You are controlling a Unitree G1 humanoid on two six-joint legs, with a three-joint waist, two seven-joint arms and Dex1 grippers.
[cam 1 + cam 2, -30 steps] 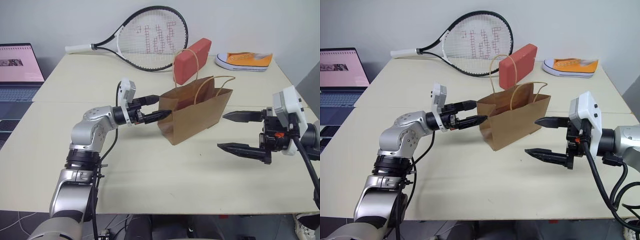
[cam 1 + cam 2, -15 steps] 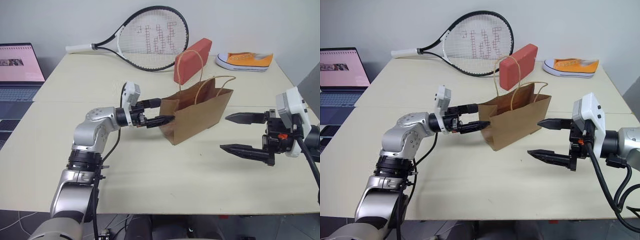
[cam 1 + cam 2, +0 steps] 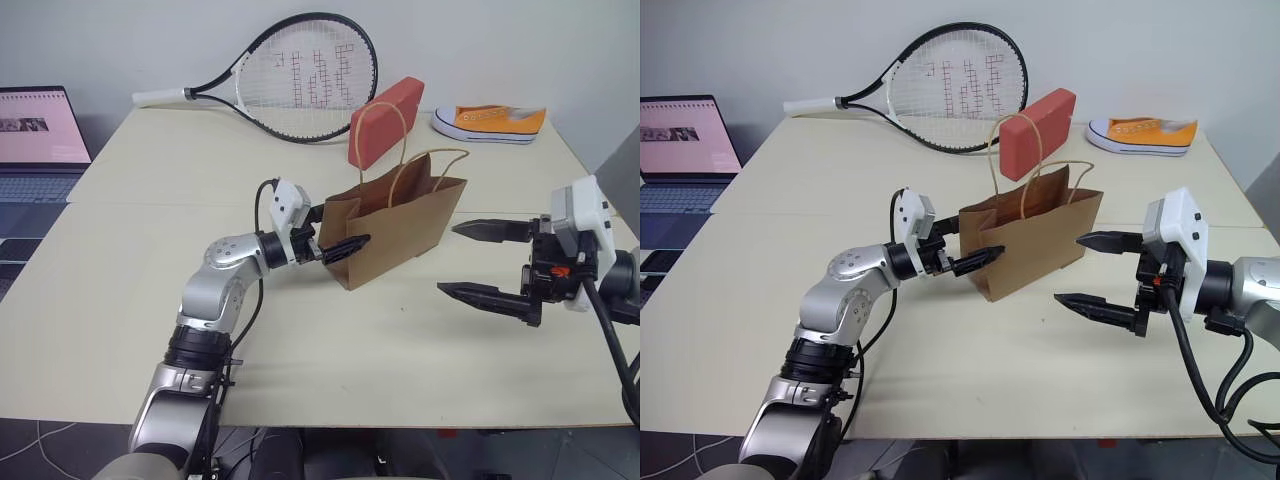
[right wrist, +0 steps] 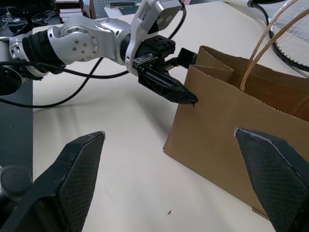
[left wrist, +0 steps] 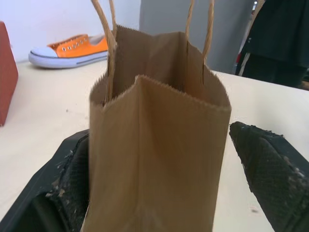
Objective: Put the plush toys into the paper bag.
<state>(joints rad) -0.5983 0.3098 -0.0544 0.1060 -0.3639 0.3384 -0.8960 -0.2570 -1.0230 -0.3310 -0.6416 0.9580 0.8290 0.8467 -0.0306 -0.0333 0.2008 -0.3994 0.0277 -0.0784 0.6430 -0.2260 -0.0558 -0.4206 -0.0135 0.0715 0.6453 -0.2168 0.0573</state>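
The brown paper bag (image 3: 395,225) stands upright and open at the table's middle, its loop handles raised. My left gripper (image 3: 340,228) is open and level, straddling the bag's narrow left end. One finger (image 5: 72,179) lies against the far side. The other finger (image 5: 265,164) stands a little off the near side, and the bag's folded end (image 5: 159,145) sits between them. To the right of the bag my right gripper (image 3: 448,259) hovers open and empty, pointing at it. The plush toys are out of view.
A red block (image 3: 385,120) leans just behind the bag. A tennis racket (image 3: 300,75) lies at the back, and an orange sneaker (image 3: 490,120) at the back right. A laptop (image 3: 40,140) sits off the table's left edge.
My left gripper has slid right, from the bag's left edge to astride its end. The bag and my right gripper have kept their places.
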